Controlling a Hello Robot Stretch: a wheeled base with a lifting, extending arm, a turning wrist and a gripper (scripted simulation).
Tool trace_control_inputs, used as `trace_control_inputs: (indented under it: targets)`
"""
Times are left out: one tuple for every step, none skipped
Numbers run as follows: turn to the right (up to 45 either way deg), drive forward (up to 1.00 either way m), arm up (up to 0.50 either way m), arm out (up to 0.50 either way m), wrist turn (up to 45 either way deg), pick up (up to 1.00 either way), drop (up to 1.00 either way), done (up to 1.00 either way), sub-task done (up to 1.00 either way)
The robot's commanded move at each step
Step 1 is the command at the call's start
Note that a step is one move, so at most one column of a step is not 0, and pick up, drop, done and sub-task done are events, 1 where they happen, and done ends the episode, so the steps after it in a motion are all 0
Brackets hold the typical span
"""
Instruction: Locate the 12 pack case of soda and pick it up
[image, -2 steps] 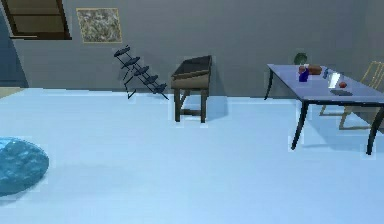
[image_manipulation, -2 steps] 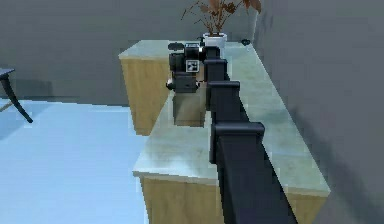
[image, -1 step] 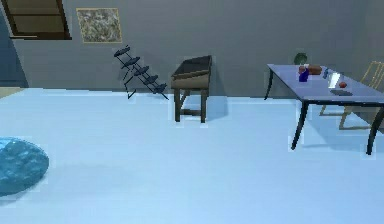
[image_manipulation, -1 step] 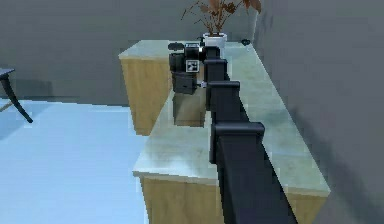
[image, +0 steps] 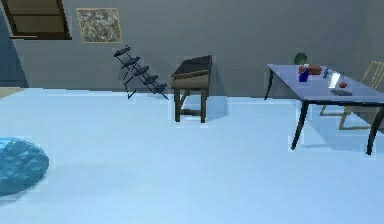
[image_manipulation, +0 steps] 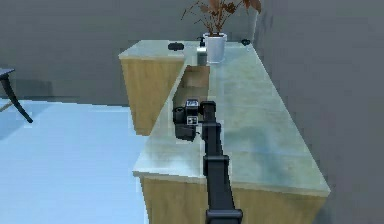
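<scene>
Soda case: you are not placing it yet. Its whereabouts cannot be told, since the small items on the table and the counter are too small to name. Your gripper is hanging at the counter's left edge in the arm side view, and I cannot tell whether it is carrying anything, so locating and picking up are both remaining.

Forward view faces a distant wall across floor; arm side view overlooks a counter closely; both catch a dark table.
</scene>
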Motion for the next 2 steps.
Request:
trace_control_inputs:
  targets:
    - [0.0, 0.00, 0.00, 0.00, 0.0, 1.00, 0.00, 0.00, 0.00]
    - [0.0, 0.00, 0.10, 0.00, 0.0, 0.00, 0.00, 0.00, 0.00]
